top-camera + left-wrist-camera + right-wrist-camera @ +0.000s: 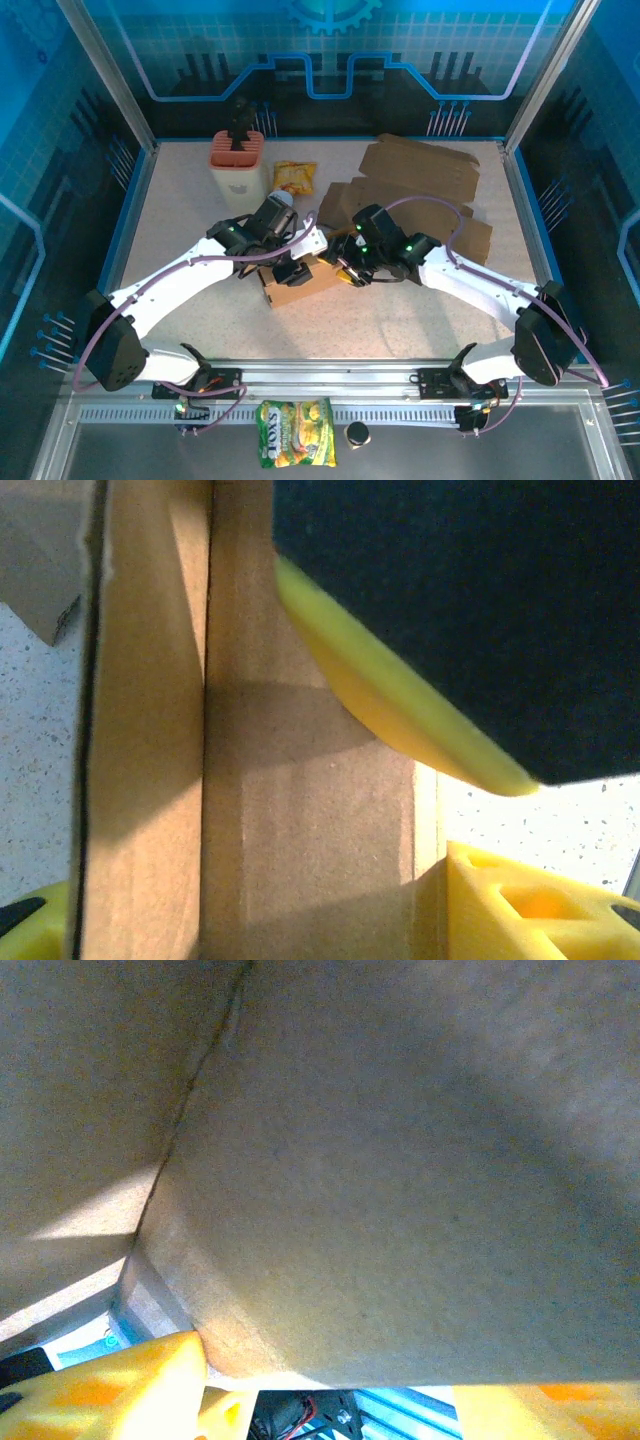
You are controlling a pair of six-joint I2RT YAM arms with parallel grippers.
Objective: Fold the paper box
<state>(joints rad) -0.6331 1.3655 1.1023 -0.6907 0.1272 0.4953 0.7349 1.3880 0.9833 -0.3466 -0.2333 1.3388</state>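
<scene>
The brown paper box stands half-formed at the table's middle, between both arms. My left gripper reaches in from the left. In the left wrist view its yellow fingers stand apart on either side of an upright cardboard panel, so it is not shut on the box. My right gripper meets the box from the right, and one of its fingers crosses the left wrist view. In the right wrist view a cardboard flap covers the right-hand fingertip; the left-hand finger shows in front of the cardboard, the two set wide apart.
Flat cardboard sheets lie at the back right. A pink container holding a dark object and a yellow snack bag sit at the back left. Another snack bag and a small black cap rest beyond the near rail.
</scene>
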